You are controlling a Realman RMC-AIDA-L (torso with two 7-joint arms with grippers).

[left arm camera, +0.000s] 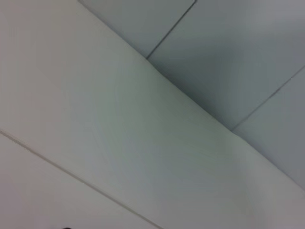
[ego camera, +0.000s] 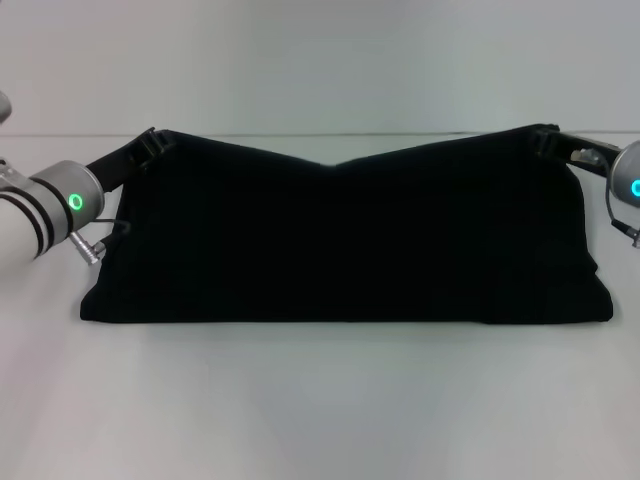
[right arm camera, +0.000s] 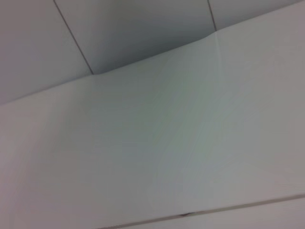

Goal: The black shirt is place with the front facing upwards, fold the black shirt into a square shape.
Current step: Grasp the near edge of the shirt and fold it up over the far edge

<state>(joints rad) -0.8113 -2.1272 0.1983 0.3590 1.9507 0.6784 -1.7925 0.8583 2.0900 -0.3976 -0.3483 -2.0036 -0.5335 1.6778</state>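
White and matte, the table (ego camera: 320,400) runs back to a pale wall. Across its middle lies the black shirt (ego camera: 345,240), a large black cloth garment showing only plain fabric, drawn into a wide band. Its near edge rests flat on the table, parallel to the table's front edge, while its far edge is lifted at both upper corners and sags in a shallow dip between them. The left claw (ego camera: 152,143) is pinched closed on the shirt's far left corner, toward the table's left edge, with its silver wrist and green ring light just beside the cloth. The right claw (ego camera: 548,140) is clamped on the far right corner, toward the table's right edge. Both wrist views show only pale panelled surfaces.
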